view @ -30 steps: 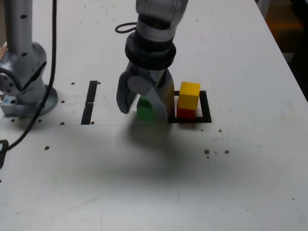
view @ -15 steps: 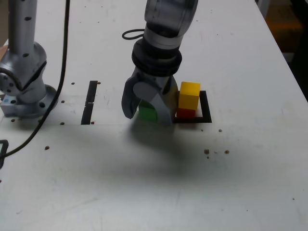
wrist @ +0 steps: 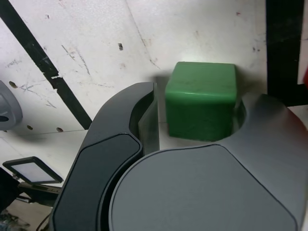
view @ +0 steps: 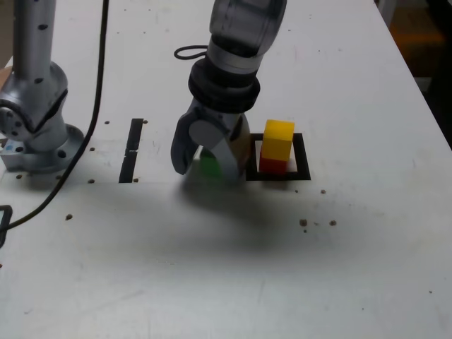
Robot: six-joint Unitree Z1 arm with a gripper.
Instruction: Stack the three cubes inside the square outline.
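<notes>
Now comes the last cube: the claw (view: 205,171) stands partly open around the green cube (wrist: 201,101), with no firm grip visible. Yellow cube (view: 278,140) sits on red cube (view: 272,164) inside the square outline (view: 303,157). Next it should probably close, then lift high. The white counter (view: 176,282) is speckled; the outline is just beside.

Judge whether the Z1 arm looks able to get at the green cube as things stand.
Probably yes: the green cube sits between the fingers of the pincer, with nothing lying on top of it. The yellow cube and red cube are stacked off to the exterior view's right.
</notes>
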